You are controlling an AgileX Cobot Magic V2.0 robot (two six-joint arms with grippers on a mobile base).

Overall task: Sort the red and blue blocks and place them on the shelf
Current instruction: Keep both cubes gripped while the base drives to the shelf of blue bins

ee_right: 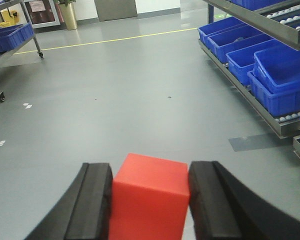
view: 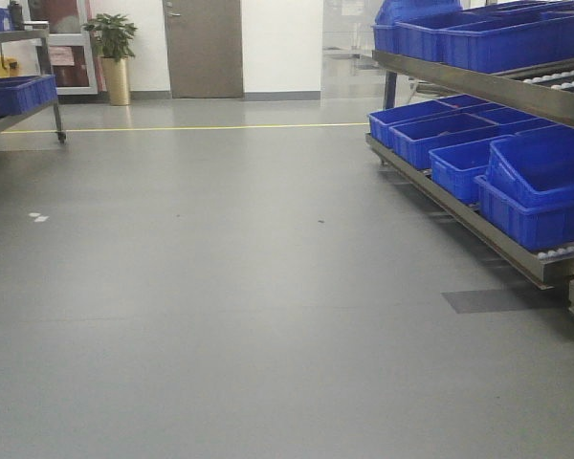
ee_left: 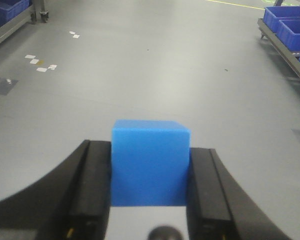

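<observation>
In the left wrist view my left gripper [ee_left: 150, 172] is shut on the blue block [ee_left: 150, 162], held between both black fingers above the grey floor. In the right wrist view my right gripper [ee_right: 149, 197] is shut on the red block [ee_right: 149, 200], slightly turned between the fingers. The steel shelf [view: 478, 86] stands at the right of the front view, with tilted tiers and roller rails; it also shows in the right wrist view [ee_right: 260, 22]. Neither gripper shows in the front view.
Blue plastic crates [view: 536, 196] fill the shelf's lower and upper tiers. A second wheeled rack [view: 19, 96] with blue crates stands at the far left. A potted plant [view: 113, 57] and a door [view: 203, 48] are at the back wall. A yellow floor line [view: 191, 127] crosses the floor.
</observation>
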